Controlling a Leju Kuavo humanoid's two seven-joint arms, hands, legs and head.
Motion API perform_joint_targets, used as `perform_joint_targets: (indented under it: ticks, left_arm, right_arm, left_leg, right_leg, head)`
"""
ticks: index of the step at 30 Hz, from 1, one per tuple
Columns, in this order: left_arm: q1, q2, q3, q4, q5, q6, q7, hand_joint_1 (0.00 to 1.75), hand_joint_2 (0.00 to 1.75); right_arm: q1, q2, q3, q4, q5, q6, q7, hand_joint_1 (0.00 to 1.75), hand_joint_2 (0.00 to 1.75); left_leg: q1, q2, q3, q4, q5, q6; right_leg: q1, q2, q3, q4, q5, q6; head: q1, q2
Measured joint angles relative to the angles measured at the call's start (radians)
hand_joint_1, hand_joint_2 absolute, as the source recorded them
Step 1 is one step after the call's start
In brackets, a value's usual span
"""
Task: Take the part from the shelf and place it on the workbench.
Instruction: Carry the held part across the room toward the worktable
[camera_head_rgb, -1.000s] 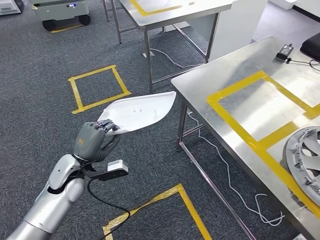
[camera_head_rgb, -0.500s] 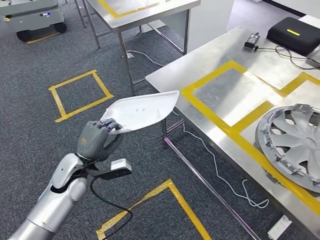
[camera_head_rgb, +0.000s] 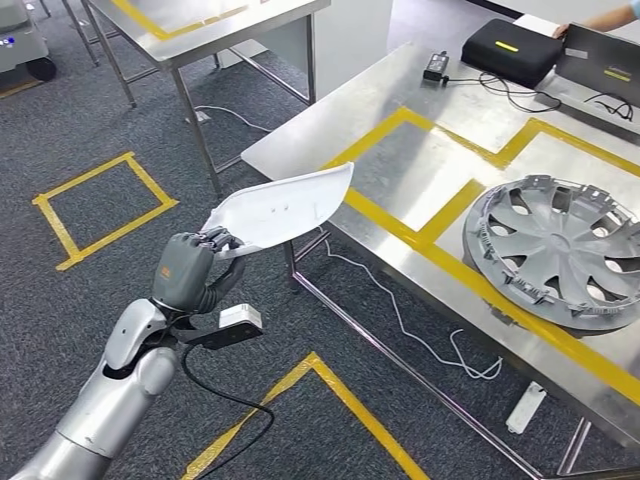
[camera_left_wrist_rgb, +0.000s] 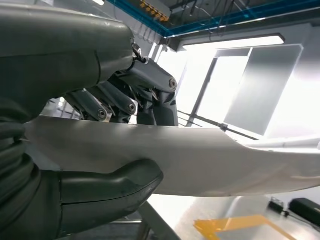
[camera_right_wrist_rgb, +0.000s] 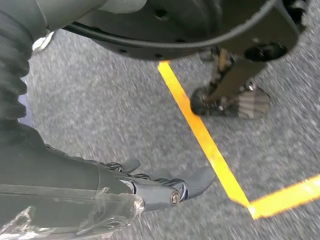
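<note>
White part (camera_head_rgb: 281, 212) sits clamped in my left robot hand (camera_head_rgb: 185, 273) at frame centre-left, beside the table (camera_head_rgb: 302, 140); right robot hand (camera_right_wrist_rgb: 151, 187) hangs empty, fingers apart.

My left arm (camera_head_rgb: 113, 385) is smooth silver, rounded at the joints, with a dark gap at the wrist. My left hand (camera_head_rgb: 185, 273) is dark grey, with a small orange mark on its back. A white and black camera (camera_head_rgb: 234, 324) sits under the wrist, trailing a black cable (camera_head_rgb: 226, 400). My right hand (camera_right_wrist_rgb: 151, 187) has dark fingers and a ribbed grey cover (camera_right_wrist_rgb: 13, 65).
</note>
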Motion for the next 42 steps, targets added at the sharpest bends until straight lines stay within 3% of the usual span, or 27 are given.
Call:
perform_joint_targets:
  ticks: [2, 3, 5, 6, 7, 9, 11, 12, 14, 16, 18, 20, 21, 22, 23, 25, 27, 29, 31, 33, 35, 37, 38, 40, 42]
  left_arm:
    - [-0.006, -0.005, 0.0, 0.004, 0.008, -0.011, -0.001, 1.75, 1.75]
    - [-0.008, -0.006, -0.001, 0.006, 0.014, -0.019, -0.001, 1.75, 1.75]
    - [-0.009, -0.008, -0.001, 0.012, 0.031, -0.036, -0.001, 1.75, 1.75]
    - [-0.009, -0.009, -0.001, 0.015, 0.038, -0.043, -0.002, 1.75, 1.75]
    - [-0.009, -0.01, -0.002, 0.018, 0.045, -0.049, -0.004, 1.75, 1.75]
    - [-0.009, -0.011, -0.003, 0.02, 0.054, -0.057, -0.011, 1.75, 1.75]
    - [-0.01, -0.011, -0.004, 0.021, 0.061, -0.064, -0.016, 1.75, 1.75]
    - [-0.01, -0.012, -0.004, 0.021, 0.063, -0.066, -0.019, 1.75, 1.75]
    - [-0.012, -0.014, -0.006, 0.021, 0.063, -0.069, -0.022, 1.75, 1.75]
    - [-0.014, -0.016, -0.008, 0.021, 0.059, -0.07, -0.024, 1.75, 1.75]
    - [-0.016, -0.017, -0.011, 0.021, 0.053, -0.069, -0.022, 1.75, 1.75]
    - [-0.016, -0.017, -0.013, 0.022, 0.049, -0.067, -0.012, 1.75, 1.75]
    - [-0.016, -0.017, -0.015, 0.023, 0.047, -0.065, -0.006, 1.75, 1.75]
    - [-0.016, -0.018, -0.016, 0.025, 0.047, -0.063, 0.001, 1.75, 1.75]
    - [-0.016, -0.018, -0.017, 0.025, 0.047, -0.06, 0.008, 1.75, 1.75]
    - [-0.02, -0.018, -0.016, 0.027, 0.047, -0.057, 0.024, 1.75, 1.75]
    - [-0.029, -0.022, -0.016, 0.029, 0.046, -0.057, 0.04, 1.75, 1.75]
    - [-0.035, -0.027, -0.016, 0.033, 0.045, -0.058, 0.053, 1.75, 1.75]
    - [-0.041, -0.031, -0.016, 0.039, 0.043, -0.058, 0.062, 1.75, 1.75]
    - [-0.047, -0.034, -0.016, 0.043, 0.04, -0.058, 0.07, 1.75, 1.75]
    - [-0.049, -0.035, -0.016, 0.048, 0.036, -0.057, 0.078, 1.75, 1.75]
    - [-0.049, -0.036, -0.016, 0.054, 0.032, -0.057, 0.083, 1.75, 1.75]
    - [-0.05, -0.036, -0.016, 0.057, 0.029, -0.057, 0.085, 1.75, 1.75]
    - [-0.053, -0.036, -0.016, 0.063, 0.024, -0.056, 0.089, 1.75, 1.75]
    - [-0.06, -0.036, -0.016, 0.071, 0.02, -0.054, 0.097, 1.75, 1.75]
  right_arm:
    - [0.0, -0.001, 0.0, 0.0, 0.002, -0.001, 0.0, 0.0, 1.75]
    - [-0.001, -0.002, 0.0, 0.0, 0.002, -0.001, 0.0, 0.0, 1.75]
    - [-0.005, -0.003, -0.001, 0.0, 0.002, -0.002, 0.0, 0.0, 1.75]
    - [-0.006, -0.004, -0.001, 0.0, 0.003, -0.002, 0.0, 0.0, 1.75]
    - [-0.005, -0.004, -0.001, 0.0, 0.003, -0.003, 0.0, 0.0, 1.75]
    - [-0.005, -0.006, -0.002, 0.0, 0.004, -0.002, 0.0, 0.0, 1.75]
    - [-0.006, -0.007, -0.003, 0.0, 0.005, -0.001, 0.001, 0.0, 1.75]
    - [-0.006, -0.007, -0.004, 0.0, 0.006, 0.001, 0.001, 0.0, 1.75]
    - [-0.006, -0.007, -0.006, 0.0, 0.008, 0.004, 0.001, 0.0, 1.75]
    - [-0.004, -0.007, -0.007, 0.0, 0.01, 0.007, 0.001, 0.0, 1.75]
    - [-0.006, -0.008, -0.007, 0.0, 0.013, 0.009, 0.001, 0.0, 1.75]
    - [-0.008, -0.008, -0.008, 0.0, 0.016, 0.01, 0.001, 0.0, 1.75]
    - [-0.007, -0.008, -0.008, 0.0, 0.017, 0.011, 0.002, 0.0, 1.75]
    - [-0.006, -0.008, -0.008, 0.0, 0.018, 0.012, 0.003, 0.0, 1.75]
    - [-0.005, -0.008, -0.008, 0.0, 0.018, 0.012, 0.004, 0.0, 1.75]
    - [-0.005, -0.009, -0.009, 0.0, 0.018, 0.014, 0.007, 0.0, 1.75]
    - [-0.004, -0.009, -0.012, 0.0, 0.017, 0.016, 0.01, 0.0, 1.75]
    - [-0.003, -0.009, -0.015, 0.0, 0.016, 0.018, 0.014, 0.0, 1.75]
    - [0.0, -0.01, -0.018, 0.0, 0.017, 0.02, 0.017, 0.0, 1.75]
    - [-0.002, -0.011, -0.022, 0.0, 0.018, 0.02, 0.018, 0.0, 1.75]
    - [-0.006, -0.013, -0.024, 0.0, 0.02, 0.022, 0.018, 0.0, 1.75]
    - [-0.006, -0.014, -0.025, 0.0, 0.021, 0.023, 0.018, 0.0, 1.75]
    - [-0.006, -0.014, -0.026, 0.0, 0.021, 0.023, 0.019, 0.0, 1.75]
    - [-0.004, -0.016, -0.026, 0.0, 0.022, 0.024, 0.019, 0.0, 1.75]
    - [-0.006, -0.016, -0.026, 0.0, 0.023, 0.026, 0.02, 0.0, 1.75]
  left_leg:
    - [0.002, 0.023, 0.001, -0.007, 0.006, 0.009]
    - [0.001, 0.035, 0.0, -0.008, 0.006, 0.012]
    - [0.0, 0.063, -0.001, -0.007, 0.006, 0.013]
    - [-0.001, 0.076, -0.001, -0.007, 0.006, 0.013]
    - [-0.001, 0.088, -0.001, -0.007, 0.005, 0.013]
    - [0.0, 0.109, 0.001, -0.005, 0.003, 0.008]
    - [-0.005, 0.125, 0.001, 0.0, 0.0, -0.001]
    - [-0.008, 0.131, 0.001, 0.002, 0.0, -0.006]
    - [-0.009, 0.145, 0.002, 0.001, 0.001, -0.015]
    - [-0.005, 0.126, -0.003, 0.02, -0.018, -0.025]
    - [-0.002, 0.079, -0.044, 0.114, -0.075, -0.033]
    - [-0.002, 0.058, -0.109, 0.249, -0.133, -0.035]
    - [-0.002, 0.056, -0.129, 0.288, -0.141, -0.034]
    - [-0.002, 0.055, -0.131, 0.29, -0.129, -0.032]
    - [-0.001, 0.054, -0.113, 0.253, -0.1, -0.03]
    - [-0.001, 0.043, -0.045, 0.117, -0.034, -0.025]
    - [0.0, 0.032, -0.002, 0.023, -0.01, -0.02]
    - [-0.002, 0.03, 0.001, 0.008, -0.015, -0.011]
    - [-0.002, 0.033, 0.003, 0.004, -0.013, 0.002]
    - [0.0, 0.038, 0.007, 0.001, -0.014, 0.013]
    - [-0.002, 0.045, 0.011, 0.002, -0.02, 0.018]
    - [-0.003, 0.05, 0.019, 0.002, -0.029, 0.018]
    - [-0.002, 0.052, 0.026, 0.002, -0.036, 0.017]
    - [-0.003, 0.056, 0.046, 0.002, -0.053, 0.011]
    - [-0.006, 0.058, 0.058, 0.001, -0.07, 0.001]
  right_leg:
    - [0.004, -0.049, -0.032, 0.06, -0.038, 0.007]
    - [0.006, -0.078, -0.06, 0.121, -0.071, 0.011]
    - [0.006, -0.102, -0.114, 0.246, -0.123, 0.017]
    - [0.006, -0.107, -0.123, 0.272, -0.127, 0.02]
    - [0.005, -0.111, -0.111, 0.256, -0.113, 0.022]
    - [0.005, -0.139, -0.037, 0.124, -0.056, 0.025]
    - [0.006, -0.165, 0.026, 0.012, -0.022, 0.018]
    - [0.008, -0.168, 0.036, -0.008, -0.02, 0.011]
    - [0.01, -0.147, 0.032, -0.007, -0.015, -0.006]
    - [0.007, -0.129, 0.031, -0.008, -0.011, -0.019]
    - [0.002, -0.111, 0.029, -0.009, -0.007, -0.028]
    - [0.001, -0.09, 0.025, -0.009, -0.005, -0.033]
    - [0.002, -0.078, 0.023, -0.009, -0.004, -0.033]
    - [0.001, -0.067, 0.022, -0.009, -0.003, -0.033]
    - [0.001, -0.057, 0.022, -0.009, -0.002, -0.032]
    - [0.001, -0.04, 0.022, -0.008, -0.001, -0.026]
    - [0.004, -0.03, 0.017, -0.006, -0.001, -0.017]
    - [0.002, -0.026, 0.013, -0.009, 0.0, -0.006]
    - [0.001, -0.046, 0.004, 0.003, -0.009, 0.005]
    - [0.002, -0.084, -0.038, 0.085, -0.05, 0.012]
    - [0.003, -0.104, -0.11, 0.223, -0.104, 0.016]
    - [0.003, -0.108, -0.15, 0.286, -0.104, 0.018]
    - [0.003, -0.109, -0.138, 0.255, -0.075, 0.018]
    - [0.003, -0.118, -0.071, 0.117, -0.005, 0.018]
    - [0.005, -0.125, -0.014, 0.016, 0.013, 0.011]
  head:
    - [0.005, 0.0]
    - [0.008, 0.0]
    - [0.01, 0.0]
    - [0.01, 0.0]
    - [0.01, 0.0]
    - [0.01, 0.0]
    - [0.009, 0.0]
    - [0.008, 0.0]
    - [0.008, 0.0]
    - [0.008, 0.0]
    - [0.007, 0.0]
    - [0.007, 0.0]
    - [0.007, 0.0]
    - [0.007, 0.0]
    - [0.007, 0.0]
    - [0.007, 0.0]
    - [0.008, 0.0]
    - [0.01, 0.0]
    - [0.012, 0.0]
    - [0.019, 0.0]
    - [0.023, 0.0]
    - [0.023, 0.0]
    - [0.023, 0.0]
    - [0.023, 0.0]
    - [0.023, 0.0]
